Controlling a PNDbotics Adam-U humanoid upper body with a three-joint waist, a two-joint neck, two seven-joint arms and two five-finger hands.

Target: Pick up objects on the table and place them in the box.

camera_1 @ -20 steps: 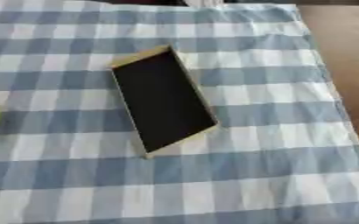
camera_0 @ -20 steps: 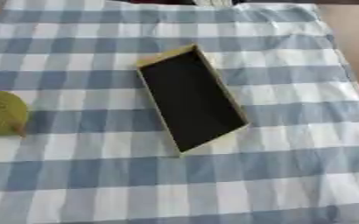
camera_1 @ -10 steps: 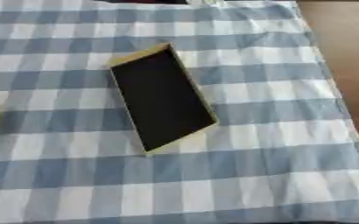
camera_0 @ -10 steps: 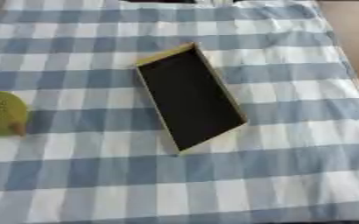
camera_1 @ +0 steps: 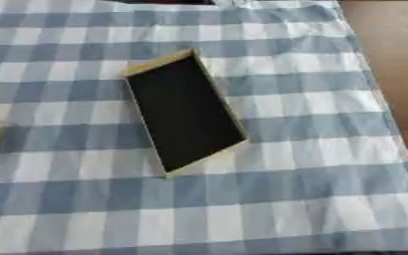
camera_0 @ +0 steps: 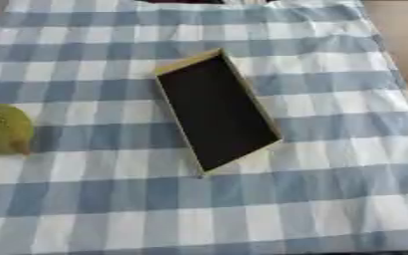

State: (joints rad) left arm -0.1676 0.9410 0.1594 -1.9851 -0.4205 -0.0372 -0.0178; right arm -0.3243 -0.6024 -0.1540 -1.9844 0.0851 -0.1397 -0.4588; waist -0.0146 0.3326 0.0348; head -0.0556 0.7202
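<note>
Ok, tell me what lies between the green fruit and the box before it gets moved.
Nothing visible does. The green fruit sits at the left edge of the checked cloth, and only bare cloth lies between it and the box, which is open and looks empty. Neither hand is in view.

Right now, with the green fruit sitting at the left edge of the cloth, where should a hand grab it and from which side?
Probably from above, by the left hand, fingers and thumb closing across the wide rounded body of the fruit. It lies well apart from the box, on the robot's left, with bare cloth around it, so nothing blocks a downward reach. Its surface looks bumpy; a stem cannot be made out.
</note>
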